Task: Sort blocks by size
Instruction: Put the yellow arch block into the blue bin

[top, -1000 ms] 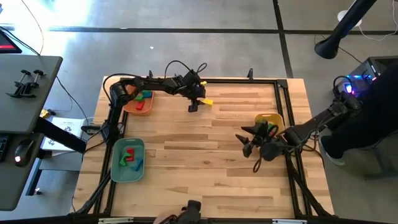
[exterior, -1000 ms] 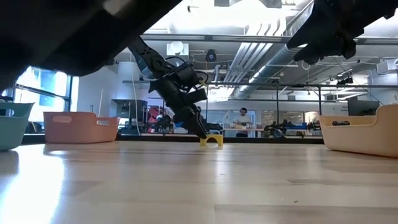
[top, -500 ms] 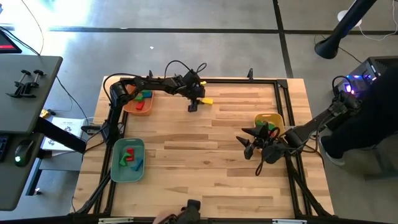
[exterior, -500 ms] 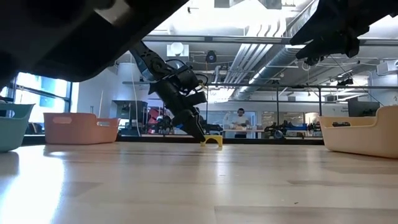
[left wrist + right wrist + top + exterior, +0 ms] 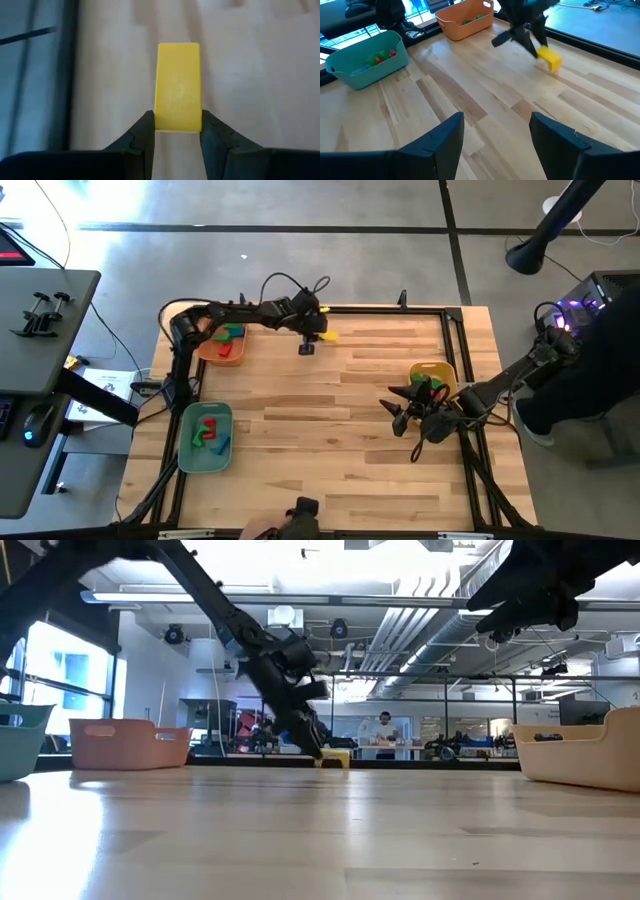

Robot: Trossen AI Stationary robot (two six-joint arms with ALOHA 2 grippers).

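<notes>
A: Where is the yellow block (image 5: 178,87) now, and what does the left pincer (image 5: 176,131) do with it?

B: The block is just above the wooden table (image 5: 340,410), between the two fingers (image 5: 142,137) of the left pincer. They press on its two long sides at the near end, so I judge the pincer is grasping the block. The rest of the block reaches forward, beyond the fingertips.

A: How will it handle?

B: It looks stiff and light, with smooth flat sides, perhaps a little slippery. A grip nearer the middle seems safer to me, because held by one end it may tilt.

A: And the right pincer (image 5: 495,132)?

B: It waits released, well apart, beside the yellow tray (image 5: 437,370).
</notes>
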